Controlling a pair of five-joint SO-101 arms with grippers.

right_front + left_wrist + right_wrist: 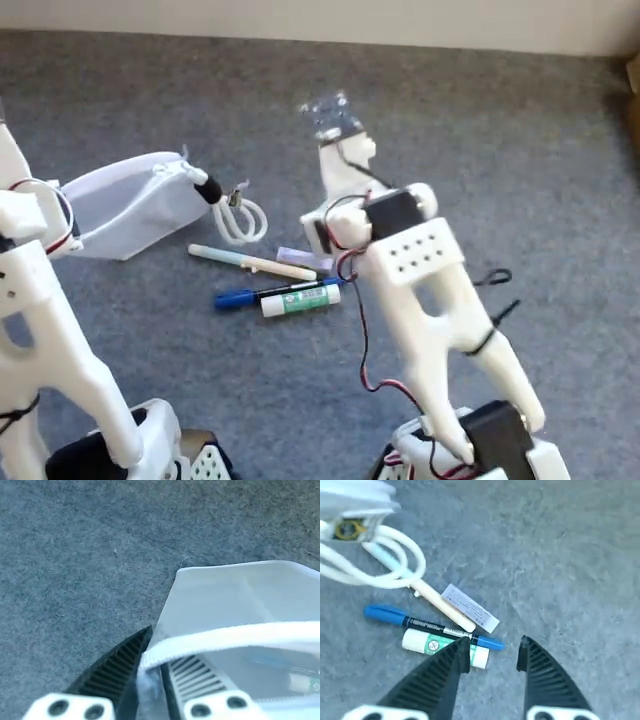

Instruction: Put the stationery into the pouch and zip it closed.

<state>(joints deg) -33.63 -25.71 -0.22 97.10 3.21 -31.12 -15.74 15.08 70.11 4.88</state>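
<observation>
A white mesh pouch lies at the left, its cord loops trailing towards the middle. My left gripper is shut on the pouch's rim at its far-left end. On the grey carpet lie a cream pen, a blue marker, a white and green glue stick and a small pale eraser. My right gripper hangs open just above the marker and glue stick, holding nothing. The pen and eraser lie just beyond.
Grey carpet stretches to the right and behind the arms. A pale wall edge runs along the back. Both arm bases stand at the near edge.
</observation>
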